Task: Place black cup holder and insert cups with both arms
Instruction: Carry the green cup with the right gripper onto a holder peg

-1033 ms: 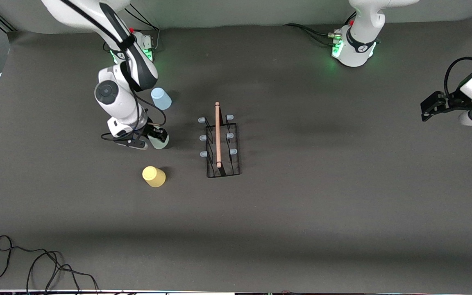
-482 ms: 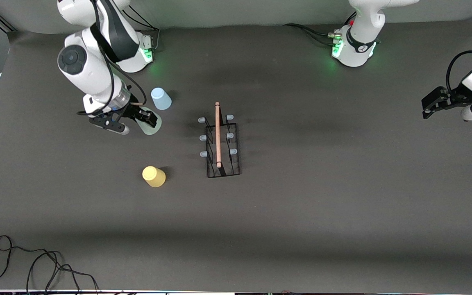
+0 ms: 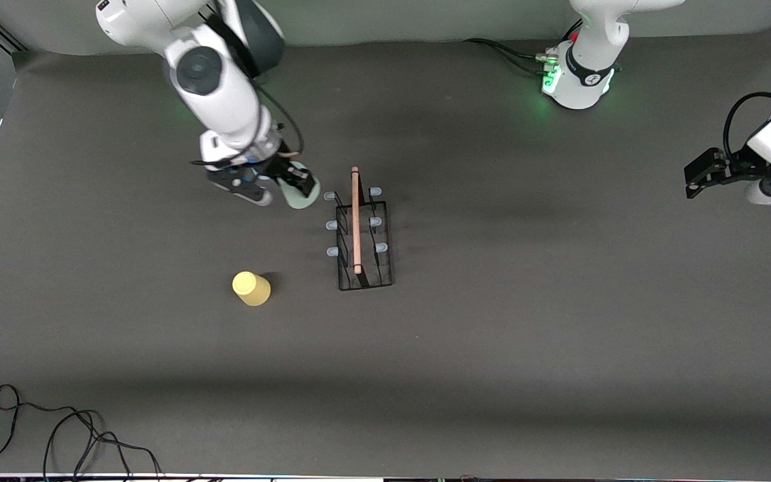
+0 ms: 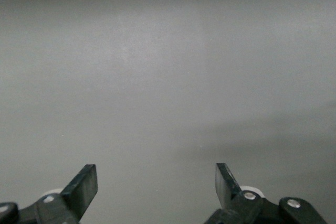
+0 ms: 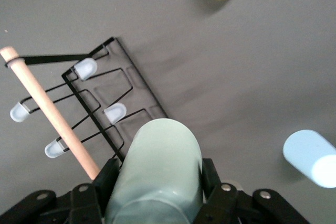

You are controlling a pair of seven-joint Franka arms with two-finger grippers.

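Note:
The black cup holder stands mid-table, its wooden handle along the top. My right gripper is shut on the pale grey-green cup, held tilted in the air just beside the pegs at the holder's end nearest the robots' bases. In the right wrist view the cup sits between the right gripper's fingers, above the holder's pegs and handle. The yellow cup stands upside down on the table. The light blue cup is hidden in the front view. My left gripper waits open and empty.
A black cable lies coiled at the table's corner nearest the front camera, at the right arm's end. The left wrist view shows only bare grey table between the left gripper's open fingers.
My right gripper has lifted the grey-green cup off the table and carried it toward the cup holder. The right arm now covers the light blue cup. The left gripper has barely shifted.

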